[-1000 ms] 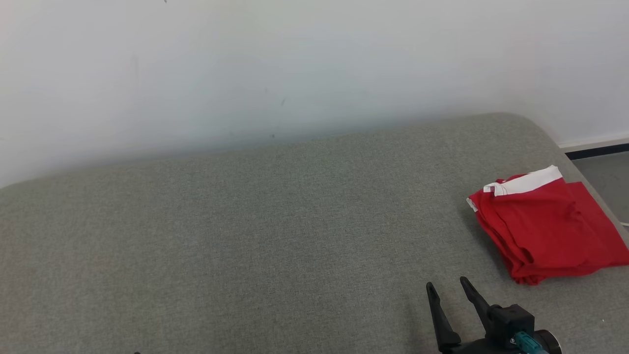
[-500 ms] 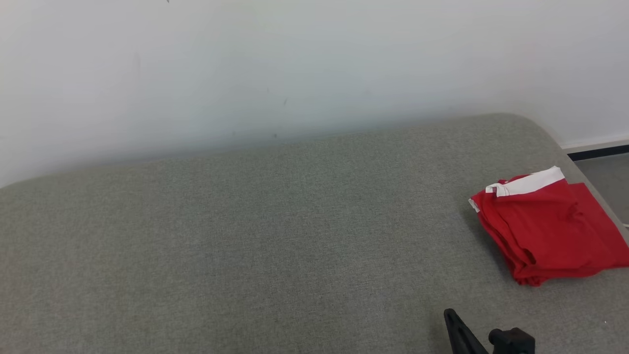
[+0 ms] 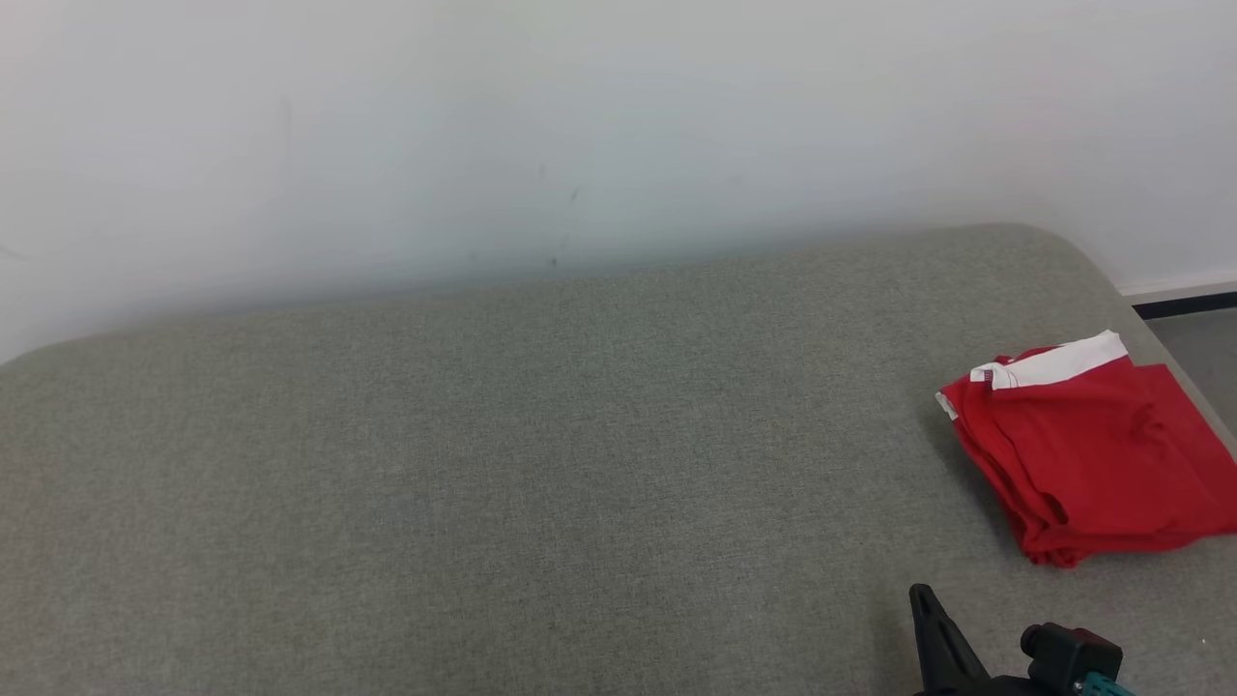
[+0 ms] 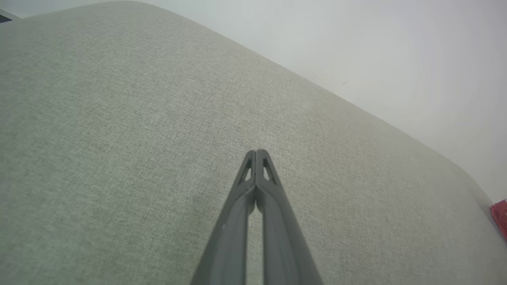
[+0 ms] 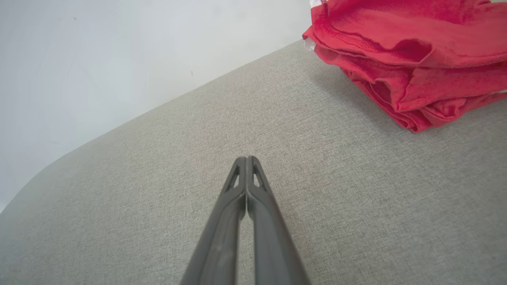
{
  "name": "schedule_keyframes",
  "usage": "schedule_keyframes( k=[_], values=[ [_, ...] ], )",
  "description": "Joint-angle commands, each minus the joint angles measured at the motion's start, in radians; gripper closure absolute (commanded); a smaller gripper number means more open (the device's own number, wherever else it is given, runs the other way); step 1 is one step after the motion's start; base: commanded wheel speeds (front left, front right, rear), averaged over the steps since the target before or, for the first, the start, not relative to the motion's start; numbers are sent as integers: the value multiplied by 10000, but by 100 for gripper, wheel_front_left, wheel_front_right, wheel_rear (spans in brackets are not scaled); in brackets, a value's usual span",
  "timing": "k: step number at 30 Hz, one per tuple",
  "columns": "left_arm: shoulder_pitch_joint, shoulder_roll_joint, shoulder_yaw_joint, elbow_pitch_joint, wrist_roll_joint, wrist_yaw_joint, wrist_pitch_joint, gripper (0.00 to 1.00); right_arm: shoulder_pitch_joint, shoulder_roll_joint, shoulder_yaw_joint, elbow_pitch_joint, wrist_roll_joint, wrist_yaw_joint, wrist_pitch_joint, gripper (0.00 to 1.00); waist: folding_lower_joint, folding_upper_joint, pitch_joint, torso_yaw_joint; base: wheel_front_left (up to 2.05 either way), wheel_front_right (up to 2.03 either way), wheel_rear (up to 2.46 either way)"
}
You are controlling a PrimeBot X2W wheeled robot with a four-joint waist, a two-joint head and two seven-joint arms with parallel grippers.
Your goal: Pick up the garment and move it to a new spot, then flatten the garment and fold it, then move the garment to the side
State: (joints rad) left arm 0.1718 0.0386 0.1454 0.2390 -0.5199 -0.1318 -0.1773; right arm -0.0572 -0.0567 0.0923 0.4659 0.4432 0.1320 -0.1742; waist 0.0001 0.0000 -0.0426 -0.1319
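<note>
The garment (image 3: 1087,454) is a red piece of clothing with a white band, folded into a stack near the right edge of the grey upholstered surface (image 3: 541,464). It also lies at the top right of the right wrist view as the garment (image 5: 412,59), and a red sliver of the garment (image 4: 500,215) sits at the right edge of the left wrist view. My right gripper (image 3: 923,594) is at the bottom right, well short of the stack, its tips (image 5: 246,159) pressed together with nothing between them. My left gripper (image 4: 256,152) is shut and empty over bare fabric.
A pale wall (image 3: 580,126) rises behind the surface. The surface rounds off at its right end, where a strip of floor (image 3: 1198,338) and a dark skirting line show. Wide bare fabric spreads left of the garment.
My right gripper's fingers stood apart a second ago and are now closed, and the gripper has dropped lower in the head view. The whole picture has shifted slightly, so the camera moved.
</note>
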Motion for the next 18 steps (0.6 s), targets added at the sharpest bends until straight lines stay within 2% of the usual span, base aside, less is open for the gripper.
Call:
schedule_keyframes(
  k=[1,18],
  values=[
    [-282,58,9,-134,-394,3,64,100,-238,3,-85,-221,380,-3,78,100,0,0,7,16,0,0,0],
    [-898,80,-70,-100,-2879,6,739,100,-328,18,-554,-708,3055,-7,738,100,0,0,78,223,0,0,0]
  ],
)
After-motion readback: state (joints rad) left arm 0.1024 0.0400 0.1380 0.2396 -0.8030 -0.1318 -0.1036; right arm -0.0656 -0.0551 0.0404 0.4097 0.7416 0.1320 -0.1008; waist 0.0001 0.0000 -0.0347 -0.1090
